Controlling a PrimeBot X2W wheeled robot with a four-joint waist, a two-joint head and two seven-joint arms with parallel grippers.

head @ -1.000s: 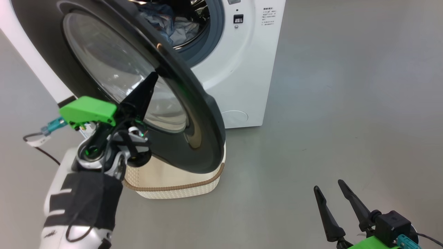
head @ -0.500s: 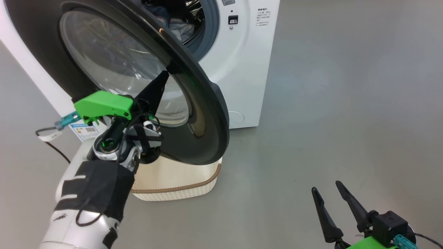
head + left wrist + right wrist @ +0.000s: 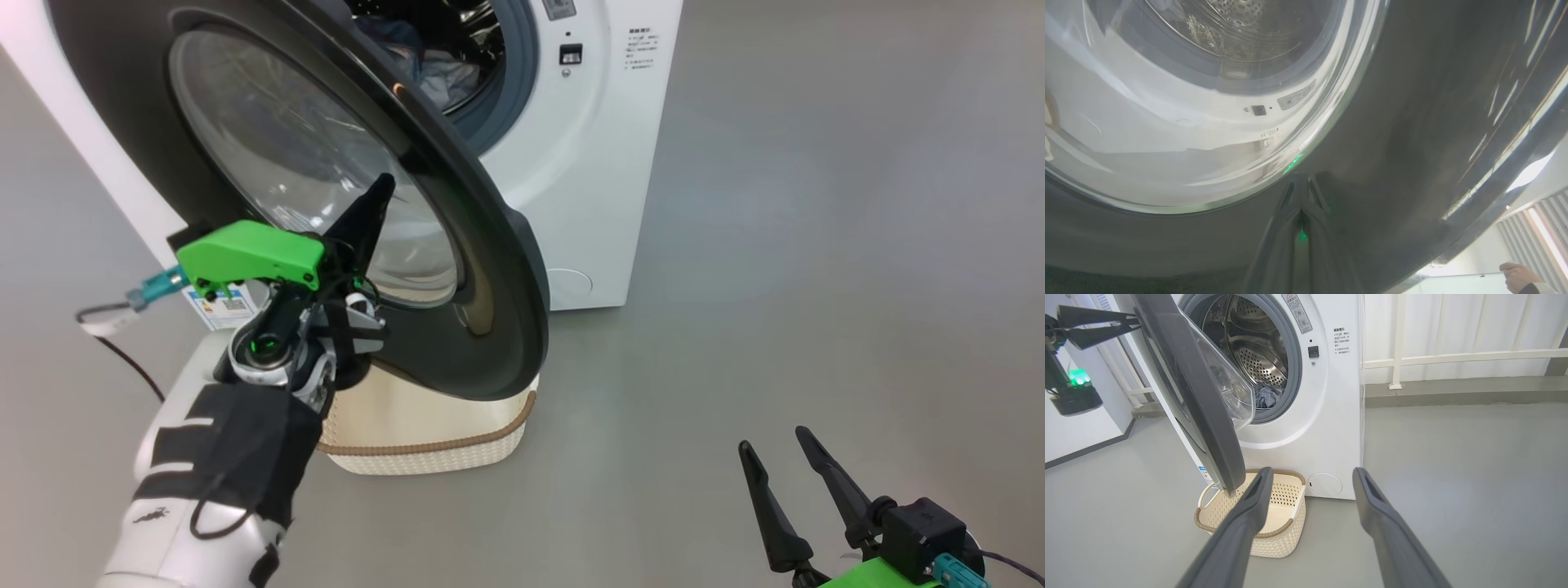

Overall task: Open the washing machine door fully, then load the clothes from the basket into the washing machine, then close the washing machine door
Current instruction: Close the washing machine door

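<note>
The washing machine (image 3: 588, 163) stands white with its steel drum showing. Its door (image 3: 482, 269), black-rimmed with a glass bowl (image 3: 1208, 102), hangs half open over the basket (image 3: 424, 433). My left gripper (image 3: 380, 184) is shut, its fingertips (image 3: 1302, 183) pressed on the door's outer face where glass meets rim; it also appears as the left gripper (image 3: 1133, 324) from the right wrist. Clothes (image 3: 1267, 396), bluish and pale, lie in the drum. The cream basket (image 3: 1257, 510) shows a bare inside. My right gripper (image 3: 774, 438) stands open and empty at the lower right, far from the machine.
Grey floor spreads to the right of the machine. A dark cable (image 3: 122, 359) hangs from my left gripper. A white railing (image 3: 1453, 357) and a low step run behind. A person's hand (image 3: 1519, 275) shows beyond the door's edge.
The head camera has shifted a little. My left gripper stays shut on the door's outer face and has crept slightly rightward with it. The right gripper has not moved.
</note>
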